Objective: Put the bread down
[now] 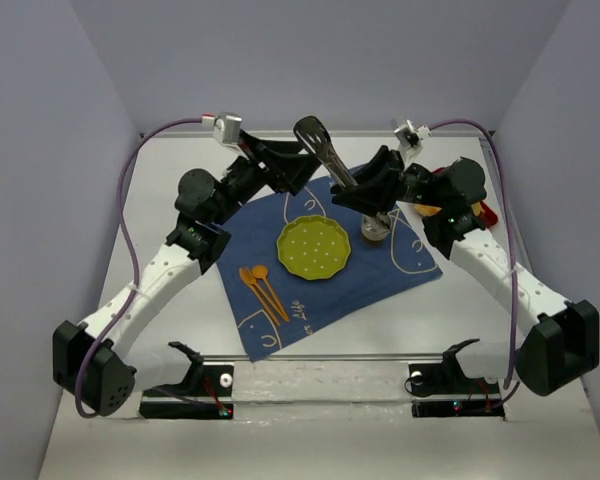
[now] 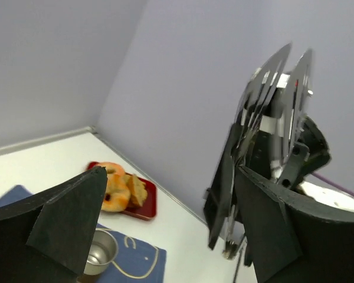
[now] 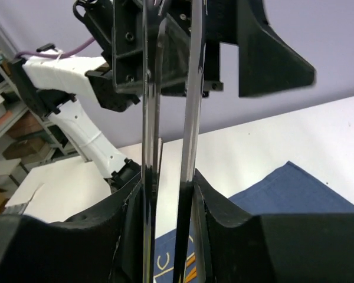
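The right gripper (image 3: pixel 168 186) is clenched on metal tongs (image 1: pixel 325 150), held above the blue cloth (image 1: pixel 400 265). The left gripper (image 2: pixel 171 188) is released, its fingers wide apart, near the tongs' upper end. The bread (image 2: pixel 135 190) lies on a red tray (image 2: pixel 146 207) beside doughnuts (image 2: pixel 112 188). The tray is at about 3 o'clock from the green plate (image 1: pixel 315 248) on the worktop (image 1: pixel 165 190).

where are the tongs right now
In the top view the tongs are gripped by the right gripper, raised over the far edge of the blue cloth, just behind the green plate.
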`<action>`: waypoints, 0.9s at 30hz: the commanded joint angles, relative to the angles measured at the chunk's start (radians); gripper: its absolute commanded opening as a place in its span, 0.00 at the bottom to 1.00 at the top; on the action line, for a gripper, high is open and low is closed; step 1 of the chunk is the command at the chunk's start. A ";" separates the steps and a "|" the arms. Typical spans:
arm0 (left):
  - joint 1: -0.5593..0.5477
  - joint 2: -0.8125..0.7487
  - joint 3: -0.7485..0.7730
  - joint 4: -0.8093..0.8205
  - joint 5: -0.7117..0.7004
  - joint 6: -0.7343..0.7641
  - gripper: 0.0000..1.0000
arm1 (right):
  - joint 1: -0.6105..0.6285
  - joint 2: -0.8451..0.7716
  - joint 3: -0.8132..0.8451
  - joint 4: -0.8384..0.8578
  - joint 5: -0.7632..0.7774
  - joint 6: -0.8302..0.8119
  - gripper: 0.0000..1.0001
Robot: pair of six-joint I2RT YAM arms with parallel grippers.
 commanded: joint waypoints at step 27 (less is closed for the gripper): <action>0.309 -0.335 -0.191 -0.669 -0.637 0.126 0.99 | -0.320 -0.171 0.079 -1.431 0.852 -0.359 0.46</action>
